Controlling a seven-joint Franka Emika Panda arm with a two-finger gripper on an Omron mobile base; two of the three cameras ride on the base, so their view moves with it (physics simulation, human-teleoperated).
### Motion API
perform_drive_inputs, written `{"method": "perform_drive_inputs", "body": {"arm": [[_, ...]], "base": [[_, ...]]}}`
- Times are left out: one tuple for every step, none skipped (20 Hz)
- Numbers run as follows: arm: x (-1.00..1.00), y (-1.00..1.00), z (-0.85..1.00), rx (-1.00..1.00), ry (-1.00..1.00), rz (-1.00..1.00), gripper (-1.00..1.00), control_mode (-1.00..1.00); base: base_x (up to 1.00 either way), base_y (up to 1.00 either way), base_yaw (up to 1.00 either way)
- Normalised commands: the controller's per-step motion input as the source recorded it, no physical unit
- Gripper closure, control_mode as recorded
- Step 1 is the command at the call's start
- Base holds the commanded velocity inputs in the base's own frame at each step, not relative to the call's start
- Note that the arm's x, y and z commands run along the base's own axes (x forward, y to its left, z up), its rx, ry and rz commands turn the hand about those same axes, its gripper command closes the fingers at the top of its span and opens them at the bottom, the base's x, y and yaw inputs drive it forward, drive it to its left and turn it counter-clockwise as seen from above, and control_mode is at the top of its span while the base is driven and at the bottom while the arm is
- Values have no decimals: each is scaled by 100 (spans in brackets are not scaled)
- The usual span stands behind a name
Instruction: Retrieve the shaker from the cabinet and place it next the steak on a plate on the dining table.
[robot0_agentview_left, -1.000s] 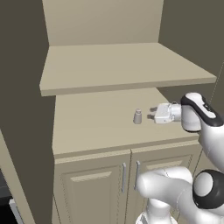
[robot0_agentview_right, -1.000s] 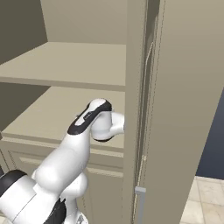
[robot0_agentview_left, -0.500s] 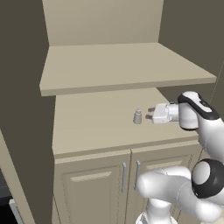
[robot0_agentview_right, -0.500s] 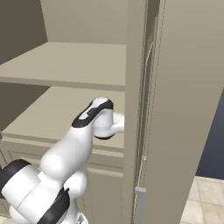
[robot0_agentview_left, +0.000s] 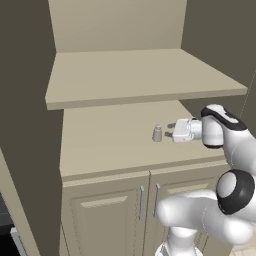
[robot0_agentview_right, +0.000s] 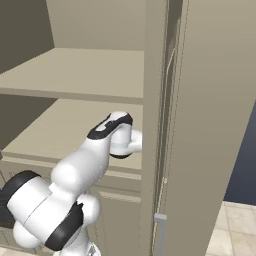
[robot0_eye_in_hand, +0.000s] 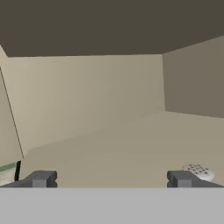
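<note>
Your hand (robot0_agentview_left: 171, 133) sits inside the cabinet (robot0_agentview_left: 115, 145), reaching level over the lower shelf (robot0_agentview_left: 100, 145) with its jaws spread wide and nothing between them. In the hand view the two dark fingertips (robot0_eye_in_hand: 41, 178) stand far apart at the bottom, and the shaker (robot0_eye_in_hand: 197, 170) shows just past the right-hand tip, its perforated cap peeking up beside that finger rather than in the gap. From the left base view, the shaker (robot0_agentview_left: 157, 133) stands upright on the lower shelf just beside the front of your hand, near but apart from it. It is small and grey, and carries no label or writing you can read. The upper shelf (robot0_agentview_left: 135, 75) juts out above the hand, and two panelled doors (robot0_agentview_left: 107, 220) with slim metal handles are closed below the shelf edge. In the right base view, your arm (robot0_agentview_right: 95, 155) bends into the cabinet (robot0_agentview_right: 75, 125) beside a tall beige side panel (robot0_agentview_right: 210, 115).
</note>
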Motion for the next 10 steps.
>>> {"method": "perform_drive_inputs", "body": {"arm": [[9,0,-4,0,-6,0,-100,-100],[9,0,-4,0,-5,0,-100,-100],[9,0,-5,0,-5,0,-100,-100],[10,0,-6,0,-4,0,-100,-100],[14,0,-7,0,-4,0,-100,-100],[21,0,-8,0,-2,-2,-100,-100],[20,0,-7,0,-3,-3,-100,-100],[24,0,-7,0,-3,-3,-100,-100],[23,0,-8,0,-2,-3,-100,-100],[21,0,-8,0,-2,-3,-100,-100]], "base": [[0,0,0],[0,0,0],[0,0,0],[0,0,0],[0,0,0],[0,0,0],[0,0,0],[0,0,0],[0,0,0],[0,0,0]]}}
